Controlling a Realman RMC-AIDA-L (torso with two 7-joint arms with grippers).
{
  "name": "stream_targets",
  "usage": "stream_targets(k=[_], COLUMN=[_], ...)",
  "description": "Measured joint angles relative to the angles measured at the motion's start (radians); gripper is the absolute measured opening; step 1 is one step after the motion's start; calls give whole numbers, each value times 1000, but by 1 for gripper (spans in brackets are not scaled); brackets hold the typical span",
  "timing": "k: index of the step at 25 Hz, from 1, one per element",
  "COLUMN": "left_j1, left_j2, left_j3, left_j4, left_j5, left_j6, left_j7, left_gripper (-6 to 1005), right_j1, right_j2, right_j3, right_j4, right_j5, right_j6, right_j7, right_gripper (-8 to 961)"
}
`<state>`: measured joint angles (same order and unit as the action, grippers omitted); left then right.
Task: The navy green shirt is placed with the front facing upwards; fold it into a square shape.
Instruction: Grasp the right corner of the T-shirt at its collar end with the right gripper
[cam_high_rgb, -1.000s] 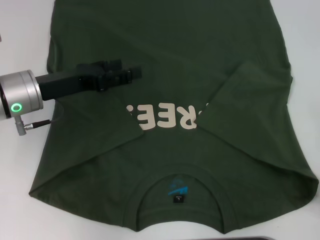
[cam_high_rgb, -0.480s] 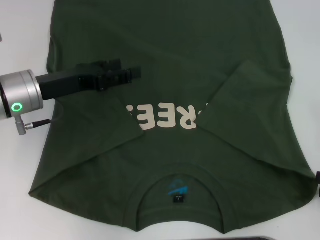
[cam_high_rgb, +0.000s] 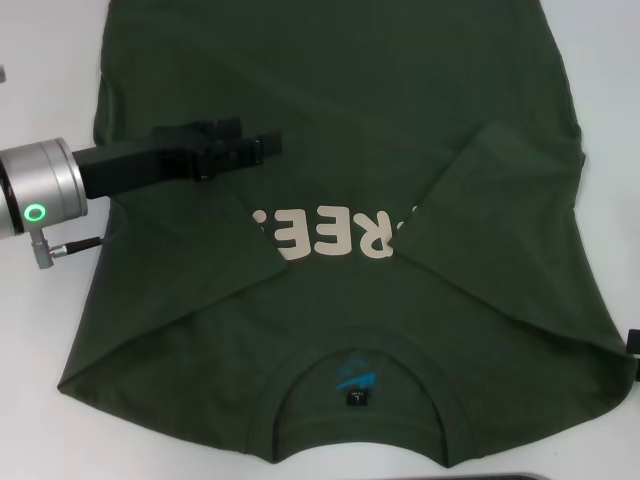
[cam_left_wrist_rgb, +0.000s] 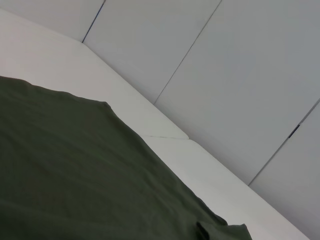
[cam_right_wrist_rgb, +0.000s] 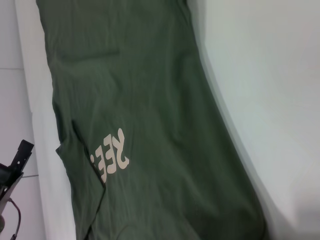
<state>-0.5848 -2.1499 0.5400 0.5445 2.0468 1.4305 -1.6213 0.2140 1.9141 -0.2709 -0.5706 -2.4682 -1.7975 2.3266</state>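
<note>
The navy green shirt (cam_high_rgb: 340, 90) lies flat on the white table, front up, with its collar (cam_high_rgb: 360, 385) toward me. Both sleeves are folded inward and partly cover the cream letters (cam_high_rgb: 335, 232). My left gripper (cam_high_rgb: 270, 147) reaches in from the left and sits above the shirt's left chest area, just past the folded sleeve. A small black part of my right gripper (cam_high_rgb: 633, 342) shows at the right edge beside the shirt's shoulder. The right wrist view shows the shirt (cam_right_wrist_rgb: 150, 100) and its letters (cam_right_wrist_rgb: 111, 155) from above. The left wrist view shows the shirt's cloth (cam_left_wrist_rgb: 75, 175) close up.
The white table (cam_high_rgb: 40, 340) shows bare on both sides of the shirt. My left arm's silver wrist (cam_high_rgb: 40, 190) with a green light hangs over the table's left side. Grey wall panels (cam_left_wrist_rgb: 225, 75) stand behind the table. A dark strip (cam_high_rgb: 520, 477) lies along the near edge.
A black part of the right arm has come into the head view at the right edge and moved slightly up. The left arm and shirt have stayed put.
</note>
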Motion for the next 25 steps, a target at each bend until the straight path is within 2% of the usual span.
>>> stream_targets(k=[20, 25], left_j1=[-5, -6], left_j2=[2, 4], left_j3=[0, 0], left_j4=[3, 3], left_j5=[-6, -6], left_j6=[-12, -13], left_j7=[0, 0], left_gripper=[874, 875], right_j1=[30, 34], right_j2=[2, 2], right_j3=[-49, -68], right_j4=[3, 13], right_j5=[-2, -2], right_j6=[12, 14], right_j7=[36, 51], right_gripper=[624, 567])
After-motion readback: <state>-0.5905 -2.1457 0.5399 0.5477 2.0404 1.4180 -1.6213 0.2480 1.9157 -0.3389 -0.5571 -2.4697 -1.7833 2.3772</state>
